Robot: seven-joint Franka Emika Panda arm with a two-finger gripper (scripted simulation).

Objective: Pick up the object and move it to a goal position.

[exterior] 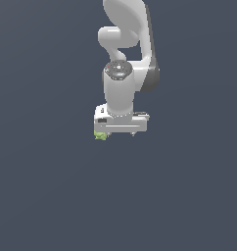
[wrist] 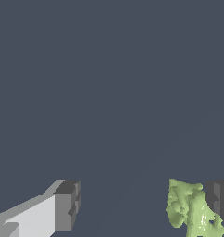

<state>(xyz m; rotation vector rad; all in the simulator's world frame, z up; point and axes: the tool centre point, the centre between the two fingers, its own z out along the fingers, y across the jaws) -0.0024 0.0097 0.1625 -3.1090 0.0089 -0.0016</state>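
simulated scene, flat featureless dark grey-blue ground [exterior: 47,196], no furnishings

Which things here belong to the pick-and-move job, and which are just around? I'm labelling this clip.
Job:
- yellow-green lump, lying close to one finger
- gripper, open

Just around:
- nothing else except the bare dark floor

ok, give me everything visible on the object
The object is a small, lumpy, yellow-green blob with a bumpy, glossy-looking surface. In the wrist view it sits inside the open pincer, right beside one dark fingertip; contact can't be confirmed. In the exterior view it peeks out under the pincer's end toward the exterior view's left, mostly hidden.
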